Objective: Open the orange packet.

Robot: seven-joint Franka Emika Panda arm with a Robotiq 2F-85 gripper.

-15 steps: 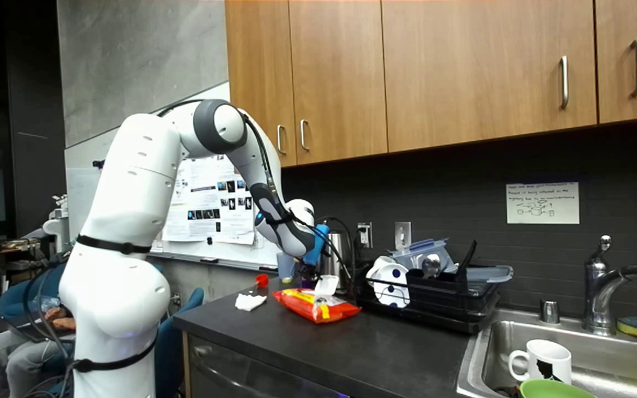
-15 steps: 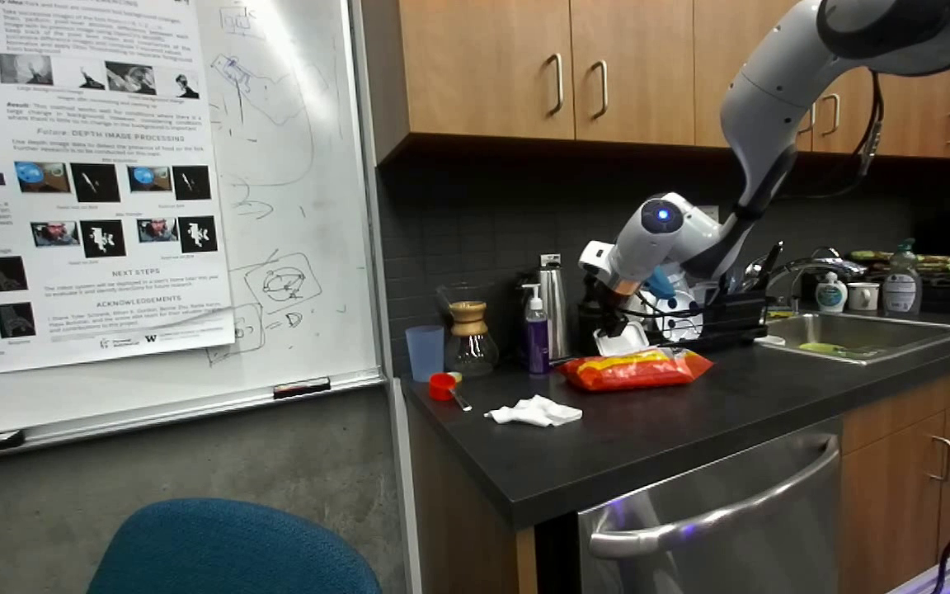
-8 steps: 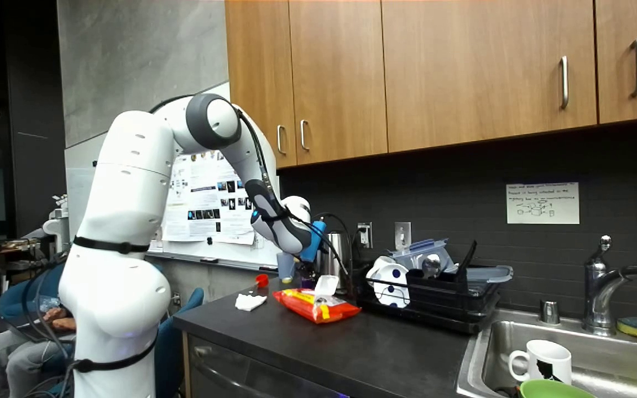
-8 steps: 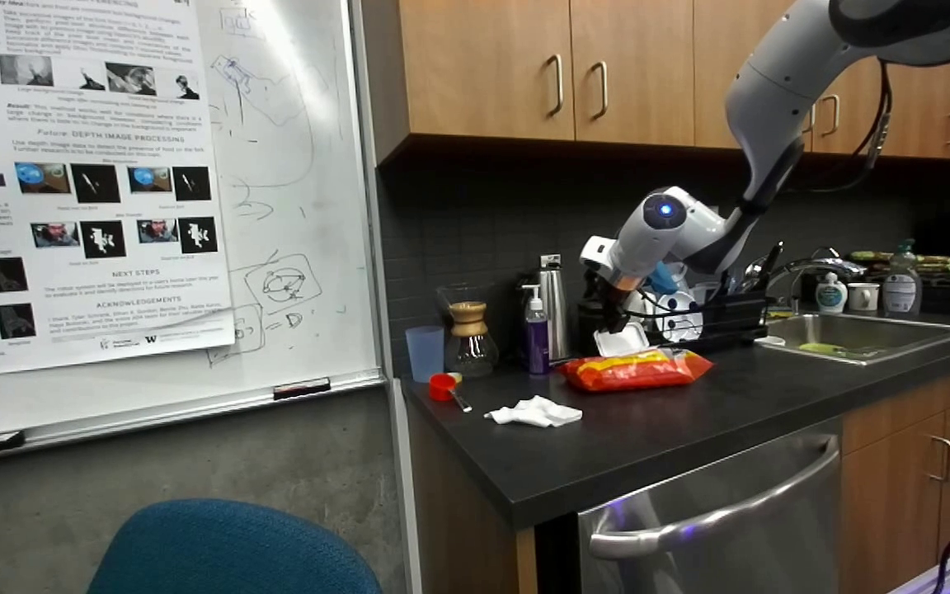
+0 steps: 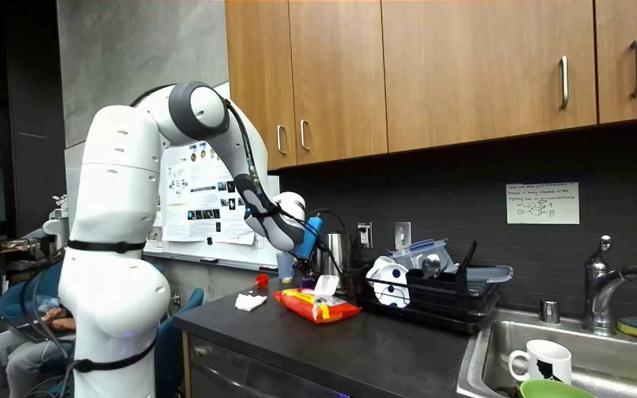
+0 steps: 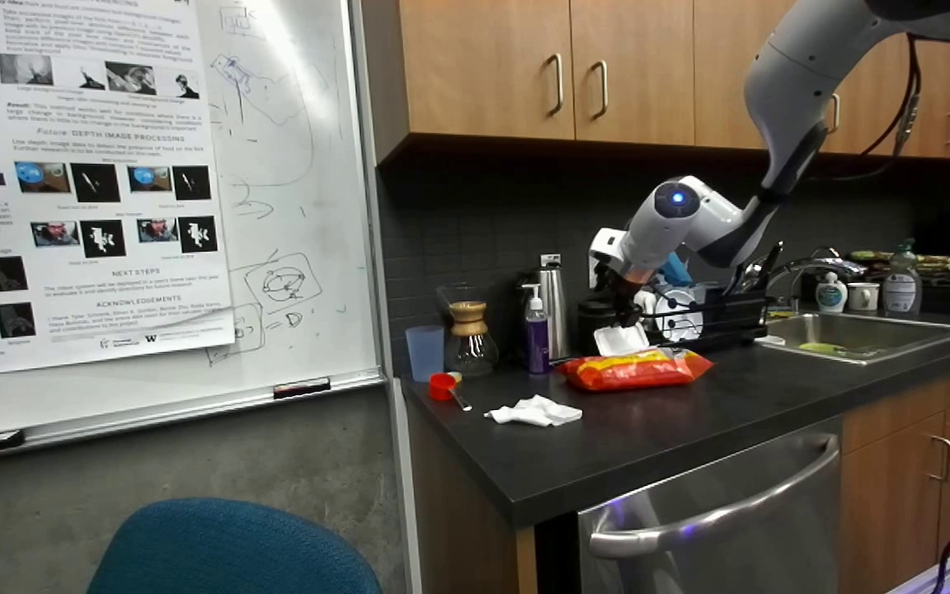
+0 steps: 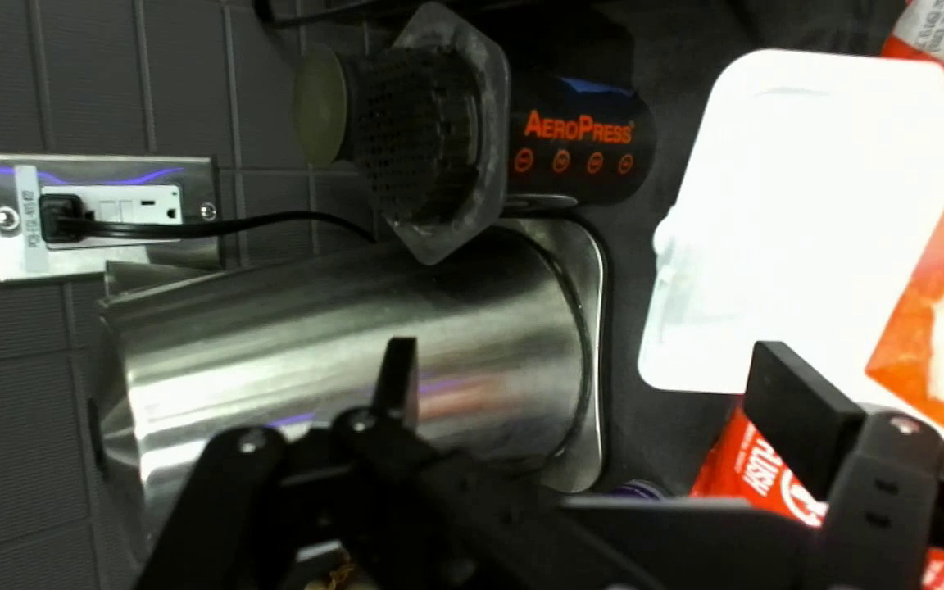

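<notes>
The orange packet [image 5: 299,304] lies flat on the dark counter, with a yellow patch and a white lid [image 5: 327,284] standing raised from its top. It also shows in the other exterior view [image 6: 640,375], its lid [image 6: 619,340] tilted up behind it. In the wrist view the packet [image 7: 755,463] is at the right, partly hidden by a finger and the bright white lid [image 7: 783,229]. My gripper [image 7: 587,360] is open with nothing between its fingers. One finger overlaps the lid's edge in view; I cannot tell whether they touch. In an exterior view the gripper [image 6: 627,312] is just above the lid.
A steel kettle [image 7: 341,352] and an AeroPress [image 7: 570,135] stand by the wall behind the packet. A black dish rack [image 5: 423,301] is beside it. A purple pump bottle [image 6: 538,338], white cloth [image 6: 534,411] and red scoop [image 6: 442,386] are also on the counter.
The arm has drawn back toward its base and its elbow has risen. The gripper has shifted right and slightly up in an exterior view. The packet and its raised lid look unchanged.
</notes>
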